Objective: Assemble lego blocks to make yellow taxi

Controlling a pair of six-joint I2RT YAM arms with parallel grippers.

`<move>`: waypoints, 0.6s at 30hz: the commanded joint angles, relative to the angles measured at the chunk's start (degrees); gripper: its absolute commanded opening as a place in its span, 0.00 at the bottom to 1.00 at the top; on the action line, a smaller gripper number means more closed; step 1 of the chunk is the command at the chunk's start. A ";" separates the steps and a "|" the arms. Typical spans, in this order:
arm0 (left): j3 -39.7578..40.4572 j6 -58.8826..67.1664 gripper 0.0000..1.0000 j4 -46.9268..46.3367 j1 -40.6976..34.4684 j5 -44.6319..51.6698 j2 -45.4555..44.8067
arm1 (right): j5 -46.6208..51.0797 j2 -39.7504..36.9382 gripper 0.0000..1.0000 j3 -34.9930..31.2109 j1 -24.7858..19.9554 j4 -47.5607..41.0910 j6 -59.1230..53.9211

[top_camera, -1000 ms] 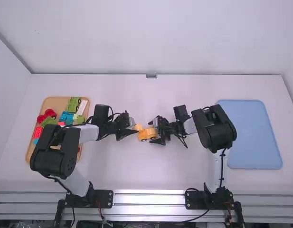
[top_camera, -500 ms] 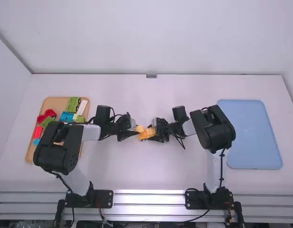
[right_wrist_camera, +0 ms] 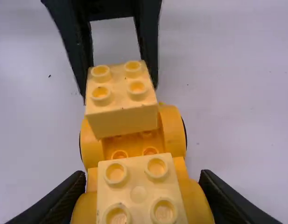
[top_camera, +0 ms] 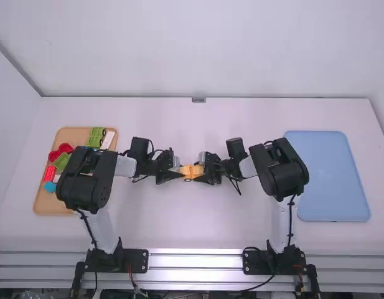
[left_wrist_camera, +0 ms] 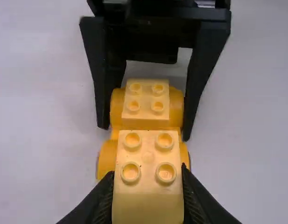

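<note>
Pinching the held block [left_wrist_camera: 147, 186], L gripper [right_wrist_camera: 120, 88] is narrow, fingers closed on its sides, w/ the block over its own end of the yellow-orange chassis [right_wrist_camera: 134, 151]. Block looks a touch skewed vs. the studs in R wrist view; can't tell if it's seated. R gripper [left_wrist_camera: 145, 132] is clamped round the chassis's other end, w/ a second block [right_wrist_camera: 139, 191] on top btwn its fingers. Whole taxi build is mid-table, btwn the arms. Main risk, IMO: pressing down w/ studs off-line, b/c of that skew, so block catches on one edge & pops out or sits crooked. Off-ctr push could also tip the chassis if R grip is weak; L fingers opening before it's fully on might drag it back up. Tips are near each other too, so a bump is poss. Farther off, L side: wood tray [top_camera: 45, 202] w/ spare bricks, incl. red pc. [top_camera: 61, 151] & green one [top_camera: 97, 137]. Far R: blue mat [top_camera: 325, 177].
</note>
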 commanded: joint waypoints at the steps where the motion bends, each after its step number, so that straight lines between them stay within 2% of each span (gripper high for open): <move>1: 2.49 6.73 0.15 -3.50 -0.35 2.71 1.01 | 2.86 0.68 0.55 -0.28 -0.37 -0.81 1.49; 10: 3.63 8.20 0.15 -5.01 -3.43 -1.20 1.03 | 3.65 0.68 0.56 -0.28 0.17 -0.68 1.46; 18: 3.65 2.73 0.09 -2.14 -6.05 -7.72 1.03 | 3.54 0.68 0.56 -0.28 0.17 -0.87 1.46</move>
